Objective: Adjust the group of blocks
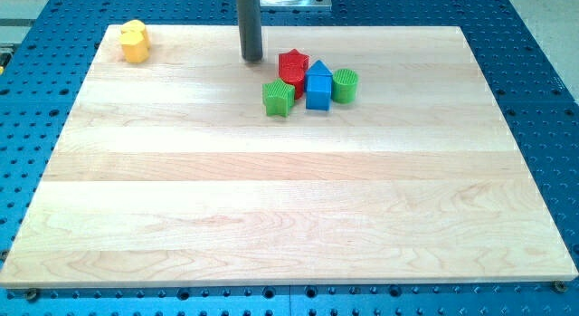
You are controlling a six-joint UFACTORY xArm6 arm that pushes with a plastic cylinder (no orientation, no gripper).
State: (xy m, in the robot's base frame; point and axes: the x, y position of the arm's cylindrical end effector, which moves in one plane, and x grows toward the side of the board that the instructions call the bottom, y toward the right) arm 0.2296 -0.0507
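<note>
My tip (251, 59) just left of red block (293, 68), perhaps not touching.

No text, label, brand, number or sign can be read anywhere in this view: none on the wooden counter (271, 207), none on the coloured blocks, none on the dark rod, and none on the blue perforated surface (543, 71) around the counter.
</note>
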